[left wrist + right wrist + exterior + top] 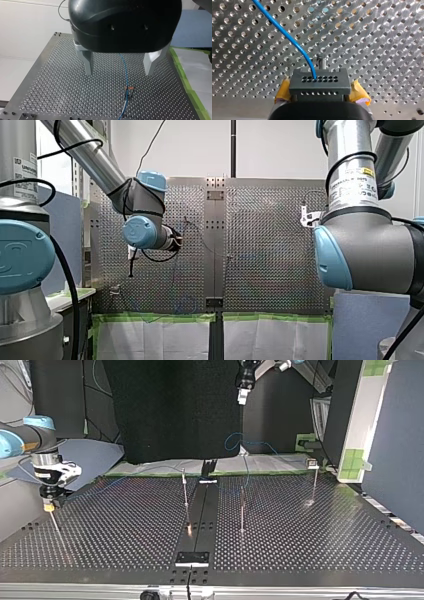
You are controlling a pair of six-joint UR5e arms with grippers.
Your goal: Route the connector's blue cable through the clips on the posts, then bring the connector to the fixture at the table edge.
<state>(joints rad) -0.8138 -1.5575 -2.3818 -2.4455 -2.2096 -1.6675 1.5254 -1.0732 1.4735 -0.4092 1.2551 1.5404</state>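
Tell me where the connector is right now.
The connector is clamped in my right end effector, between its yellow pads, at the top view's left, just above a post.

Robotics laboratory cell. My left arm (142,227) and my right arm (360,245), grey industrial units with blue joint caps, flank a perforated metal surface (125,530) carrying thin upright posts (186,492); green tape (155,318) borders white sheeting (150,340) along one edge, and blue partition panels (367,325) stand beside the surface.

Left claw (119,73) spread, high; right claw (321,90) clamping connector (320,84).
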